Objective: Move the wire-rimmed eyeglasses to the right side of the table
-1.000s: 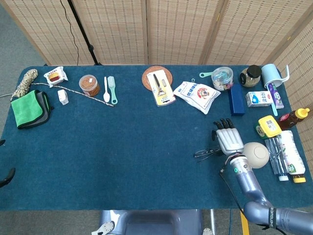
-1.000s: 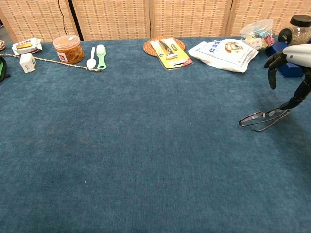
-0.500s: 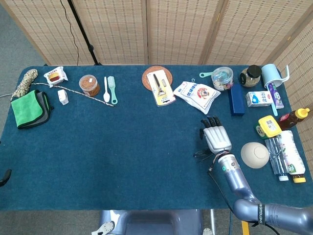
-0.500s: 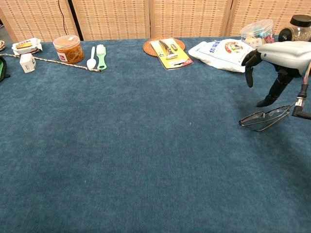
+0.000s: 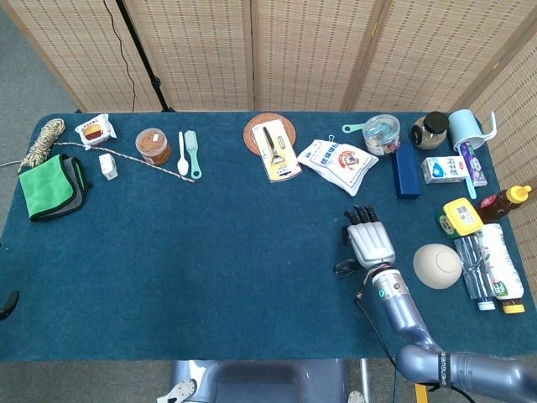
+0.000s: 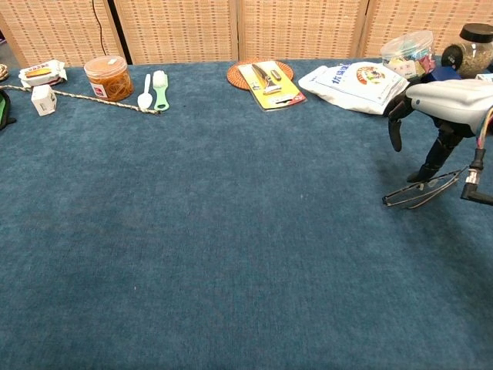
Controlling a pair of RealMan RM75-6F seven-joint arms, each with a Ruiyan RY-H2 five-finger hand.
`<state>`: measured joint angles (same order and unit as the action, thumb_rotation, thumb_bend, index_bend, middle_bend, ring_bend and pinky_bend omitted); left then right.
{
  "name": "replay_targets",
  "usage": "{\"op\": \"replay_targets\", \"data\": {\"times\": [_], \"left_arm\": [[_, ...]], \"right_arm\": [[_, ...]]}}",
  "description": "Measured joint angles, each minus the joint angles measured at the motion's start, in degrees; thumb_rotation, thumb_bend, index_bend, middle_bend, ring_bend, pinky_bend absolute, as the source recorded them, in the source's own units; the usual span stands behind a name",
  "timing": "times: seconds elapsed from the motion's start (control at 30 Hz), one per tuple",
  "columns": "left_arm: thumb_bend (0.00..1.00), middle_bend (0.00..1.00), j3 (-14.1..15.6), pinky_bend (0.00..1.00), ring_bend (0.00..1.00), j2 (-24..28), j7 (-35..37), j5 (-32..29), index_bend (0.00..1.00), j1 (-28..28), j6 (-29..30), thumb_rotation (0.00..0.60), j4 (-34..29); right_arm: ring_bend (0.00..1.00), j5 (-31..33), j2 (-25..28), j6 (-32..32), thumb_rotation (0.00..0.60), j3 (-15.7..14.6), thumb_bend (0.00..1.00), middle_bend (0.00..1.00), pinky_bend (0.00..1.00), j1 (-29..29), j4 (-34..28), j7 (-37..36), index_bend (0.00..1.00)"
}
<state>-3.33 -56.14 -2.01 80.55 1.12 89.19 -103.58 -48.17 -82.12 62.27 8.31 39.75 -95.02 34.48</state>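
Note:
The wire-rimmed eyeglasses (image 6: 420, 192) lie on the blue tablecloth at the right of the chest view. In the head view only their left part (image 5: 343, 269) shows beside my right hand (image 5: 370, 243). My right hand (image 6: 447, 100) hovers over them with its fingers spread and pointing mostly forward. One dark fingertip (image 6: 422, 175) touches the glasses' frame, and I see no grip around it. A dark sliver at the left edge of the head view may be my left hand (image 5: 7, 303); its fingers are hidden.
A beige bowl (image 5: 437, 265), bottles (image 5: 491, 267) and a yellow box (image 5: 461, 217) crowd the right edge. A white bag (image 5: 338, 162) and a blue box (image 5: 405, 172) lie behind the hand. Bare cloth spreads to the left of the glasses.
My right hand moved left from beside the bowl to above the glasses, then lowered a fingertip onto them. The glasses shifted slightly to the right. The dark shape at the left edge shrank.

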Motion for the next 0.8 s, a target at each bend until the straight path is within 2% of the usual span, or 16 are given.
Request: {"op": "replay_targets", "data": {"times": [0.8], "left_arm": [[0.29,0.0,-0.03,0.01,0.0,-0.26,-1.04,0.78,0.15,-0.42,-0.12,0.6,-0.92]], "right_arm": [[0.0,-2.39,1.26,1.47,0.6,-1.91,0.0,0.14,0.0,-3.43,0.27,-3.73,0.5]]}}
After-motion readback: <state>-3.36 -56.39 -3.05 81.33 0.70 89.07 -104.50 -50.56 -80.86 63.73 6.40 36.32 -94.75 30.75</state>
